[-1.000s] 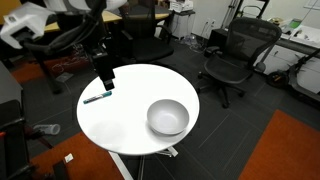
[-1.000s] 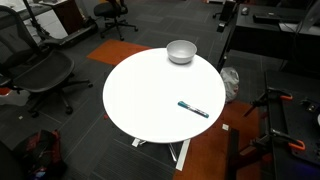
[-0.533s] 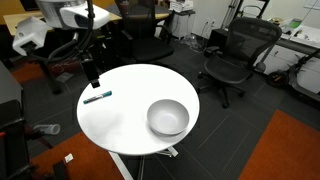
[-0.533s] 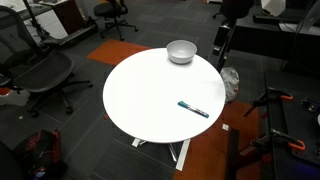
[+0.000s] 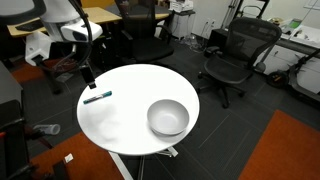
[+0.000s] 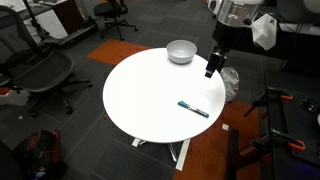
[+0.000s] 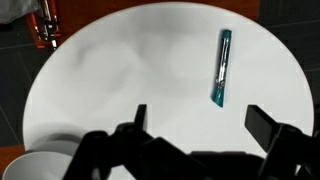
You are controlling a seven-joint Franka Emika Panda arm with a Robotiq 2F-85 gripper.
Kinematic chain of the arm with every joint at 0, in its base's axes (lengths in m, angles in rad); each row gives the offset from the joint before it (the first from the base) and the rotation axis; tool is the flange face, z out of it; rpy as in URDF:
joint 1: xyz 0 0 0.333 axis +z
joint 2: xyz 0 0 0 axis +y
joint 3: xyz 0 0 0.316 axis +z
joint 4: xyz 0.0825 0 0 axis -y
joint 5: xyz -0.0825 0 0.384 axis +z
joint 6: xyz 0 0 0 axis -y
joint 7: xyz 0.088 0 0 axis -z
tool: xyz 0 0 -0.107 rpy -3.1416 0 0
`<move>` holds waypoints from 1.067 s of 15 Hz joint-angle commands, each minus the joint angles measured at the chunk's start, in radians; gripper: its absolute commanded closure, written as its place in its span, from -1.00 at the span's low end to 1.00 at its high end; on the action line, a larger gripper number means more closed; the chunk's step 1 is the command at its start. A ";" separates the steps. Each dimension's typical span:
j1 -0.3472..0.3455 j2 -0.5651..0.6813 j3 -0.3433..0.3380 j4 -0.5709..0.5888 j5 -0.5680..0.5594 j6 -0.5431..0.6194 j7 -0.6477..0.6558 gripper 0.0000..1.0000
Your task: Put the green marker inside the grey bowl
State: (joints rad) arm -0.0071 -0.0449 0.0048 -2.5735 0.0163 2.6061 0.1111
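While clear of the table [image 5: 130, 100], arm [image 5: 82, 31] high; jaws apart, near green marker [image 5: 97, 97]

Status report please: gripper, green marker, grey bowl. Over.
Black gripper open, empty. Thin teal-green marker flat on round white table, apart from smooth light grey bowl. Nothing lies between them.

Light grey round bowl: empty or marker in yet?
Empty. The light grey round bowl shows a bare inside in an exterior view; the thin teal-green marker lies on the white round table, apart from it.
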 commanded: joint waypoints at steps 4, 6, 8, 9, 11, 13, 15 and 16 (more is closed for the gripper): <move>0.049 0.135 0.037 0.005 -0.004 0.111 0.083 -1.00; 0.061 0.185 0.039 0.022 -0.003 0.131 0.089 -1.00; 0.075 0.229 0.037 0.042 -0.012 0.137 0.096 -1.00; 0.082 0.246 0.033 0.052 -0.018 0.139 0.102 -1.00; 0.093 0.283 0.032 0.076 -0.015 0.144 0.098 -1.00; 0.108 0.315 0.027 0.099 -0.022 0.150 0.104 -1.00; 0.130 0.344 0.007 0.124 -0.047 0.142 0.135 -1.00; 0.142 0.358 -0.002 0.135 -0.060 0.141 0.155 -1.00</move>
State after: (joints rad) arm 0.0939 0.2689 0.0352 -2.4791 -0.0004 2.7385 0.1920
